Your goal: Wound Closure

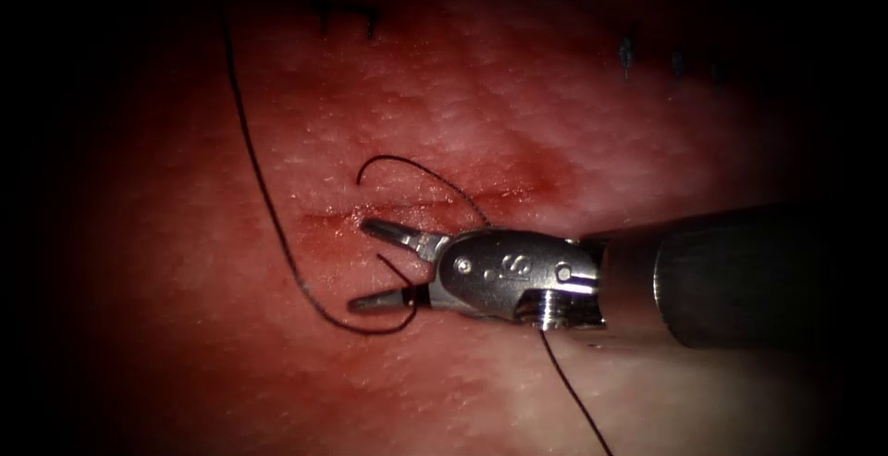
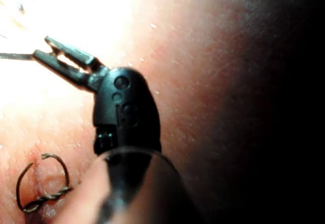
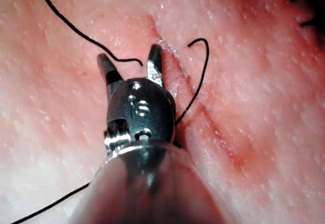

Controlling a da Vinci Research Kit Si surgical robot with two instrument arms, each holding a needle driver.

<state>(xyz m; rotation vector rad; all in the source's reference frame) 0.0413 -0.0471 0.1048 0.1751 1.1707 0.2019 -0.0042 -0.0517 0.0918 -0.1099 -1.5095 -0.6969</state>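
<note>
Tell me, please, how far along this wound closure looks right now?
Done: a twisted loop of dark thread sits at the pink pork tissue. In hand: nothing; the right hand stands open around a strand of thin black thread. Thread reaches the left hand; grip unclear. Left: the reddened cut beside the right hand appears unclosed.

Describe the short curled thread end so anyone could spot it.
On the tissue, find the right tool, jaws open. Just above its upper jaw, over the cut, arcs the short thread end; the long thread left of it runs up out of view instead.
</note>
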